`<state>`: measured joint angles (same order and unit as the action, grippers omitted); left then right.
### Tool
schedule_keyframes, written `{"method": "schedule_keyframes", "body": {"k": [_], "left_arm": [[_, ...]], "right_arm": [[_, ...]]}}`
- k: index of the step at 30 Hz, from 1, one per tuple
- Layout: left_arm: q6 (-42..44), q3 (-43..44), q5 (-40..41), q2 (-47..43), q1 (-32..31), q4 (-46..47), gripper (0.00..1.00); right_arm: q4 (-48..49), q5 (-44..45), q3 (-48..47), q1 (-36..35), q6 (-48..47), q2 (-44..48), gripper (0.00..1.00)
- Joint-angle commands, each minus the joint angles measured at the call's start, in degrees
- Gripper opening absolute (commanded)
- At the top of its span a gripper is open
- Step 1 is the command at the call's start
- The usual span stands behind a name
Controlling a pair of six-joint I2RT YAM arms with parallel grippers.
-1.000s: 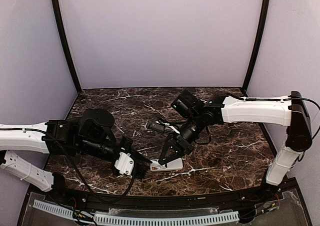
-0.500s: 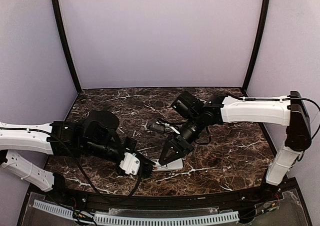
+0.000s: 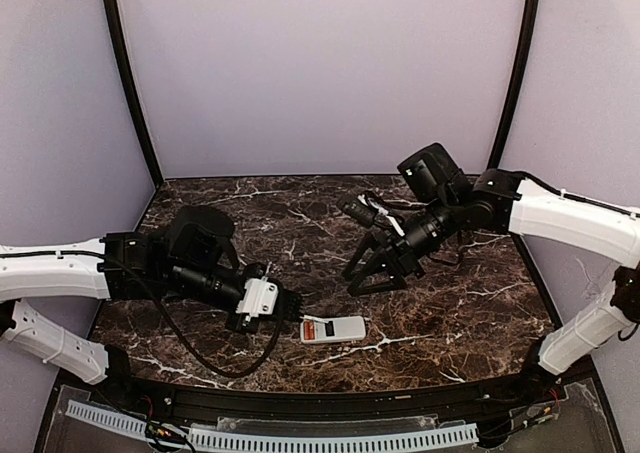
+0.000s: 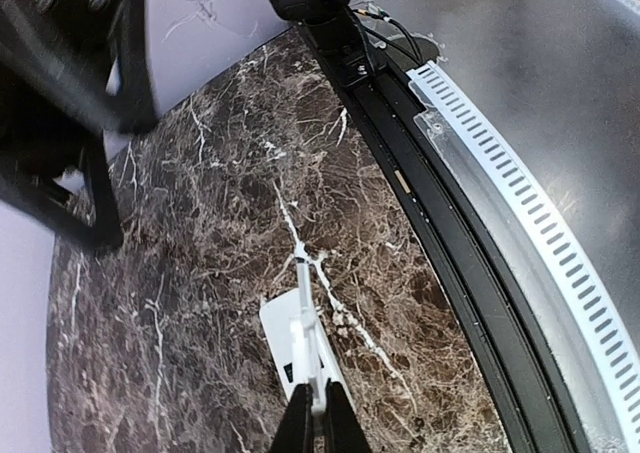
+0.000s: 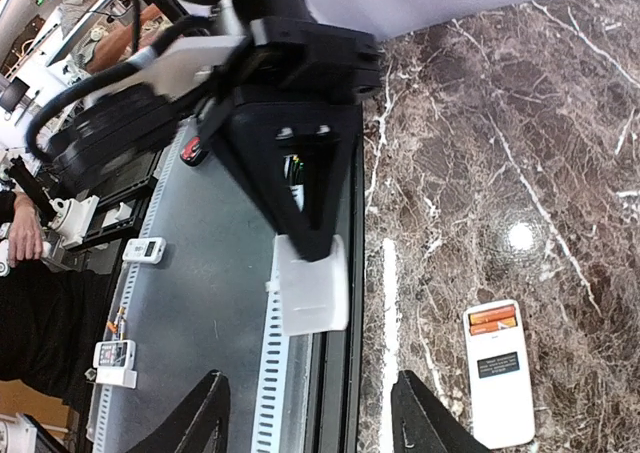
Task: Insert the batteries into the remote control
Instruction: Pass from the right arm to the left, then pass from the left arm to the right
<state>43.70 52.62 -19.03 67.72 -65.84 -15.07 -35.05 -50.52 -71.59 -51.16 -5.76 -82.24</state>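
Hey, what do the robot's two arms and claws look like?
The left arm and right arm have smooth white shells, black joints and motor housings. The left claw and right claw are black, with tapered triangular fingers. A white block sits behind the left claw; a black cable loops beside that arm.

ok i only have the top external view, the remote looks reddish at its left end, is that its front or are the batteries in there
observer: the right wrist view shows the remote control lying back up, with the batteries, two orange ones, side by side in its open compartment.
operator: so no cover on it
observer: none over them. a thin white piece sits at the tips of the left tool, which is shut on it. i can't say whether it's the cover.
operator: and the right tool, carrying anything
observer: no, the right tool is open with nothing between its fingers.
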Motion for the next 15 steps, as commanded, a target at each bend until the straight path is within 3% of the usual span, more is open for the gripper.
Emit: {"method": "schedule_keyframes", "body": {"k": [1,15], "left_arm": [[-9.3,3.2,-8.7,0.4,4.3,-1.8,0.01],[-19.9,10.2,-19.4,7.7,9.6,-4.6,0.0]], "right_arm": [[3.1,1.8,2.7,-0.5,-1.2,2.0,0.54],[2.5,8.1,0.8,-6.2,-2.9,-0.4,0.45]]}}
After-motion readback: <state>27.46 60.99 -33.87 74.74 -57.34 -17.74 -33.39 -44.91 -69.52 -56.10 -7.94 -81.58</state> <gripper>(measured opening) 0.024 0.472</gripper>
